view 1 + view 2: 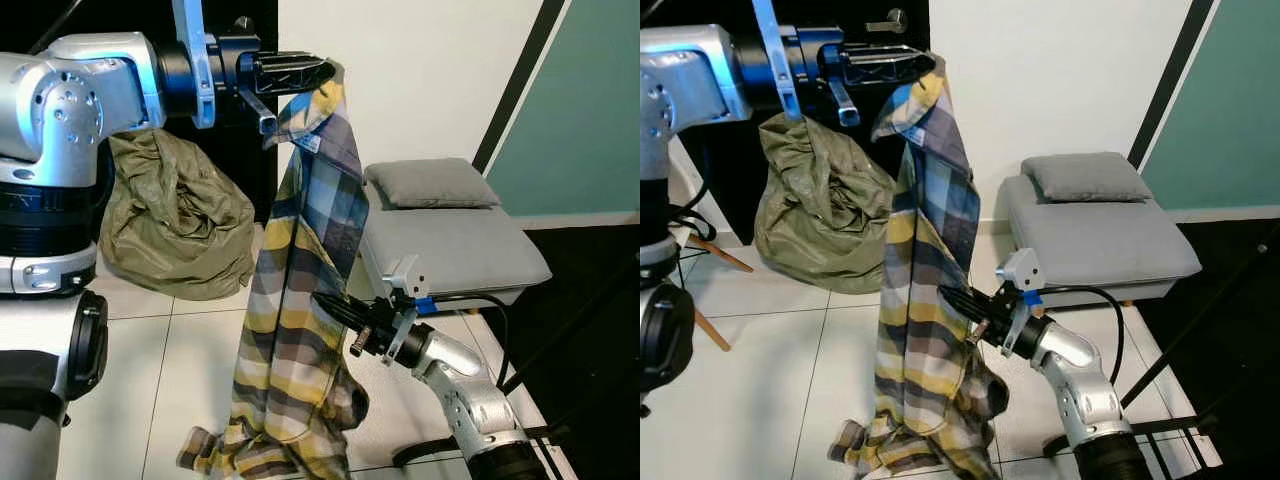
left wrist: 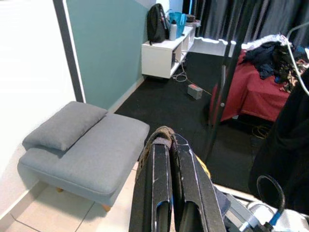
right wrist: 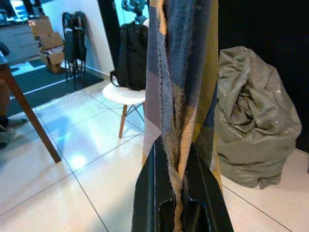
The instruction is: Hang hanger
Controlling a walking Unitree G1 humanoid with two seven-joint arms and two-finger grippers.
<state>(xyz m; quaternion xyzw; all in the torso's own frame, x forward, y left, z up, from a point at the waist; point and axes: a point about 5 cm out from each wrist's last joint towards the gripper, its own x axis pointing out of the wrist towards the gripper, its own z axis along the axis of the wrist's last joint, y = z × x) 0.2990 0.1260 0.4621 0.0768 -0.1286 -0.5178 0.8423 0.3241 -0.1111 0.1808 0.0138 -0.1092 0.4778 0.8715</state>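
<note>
You have a plaid shirt (image 1: 305, 290) strung between both grippers, and no hanger can be made out among its folds. The left gripper (image 1: 300, 72) is clenched on the collar end, high up, so the cloth drops straight below its jaws and pools on the tiled floor (image 1: 190, 370). Lower down, the right gripper (image 1: 335, 312) has its jaws pinched on a fold at mid-length; its wrist view shows fabric wedged between the fingers (image 3: 152, 193). This looks like the carrying or spreading step, well before any hanging. Next you probably need to find the hanger or rail. Beyond the right jaws sits a grey footstool (image 1: 470, 250); behind the shirt, an olive bag (image 1: 175, 215).
</note>
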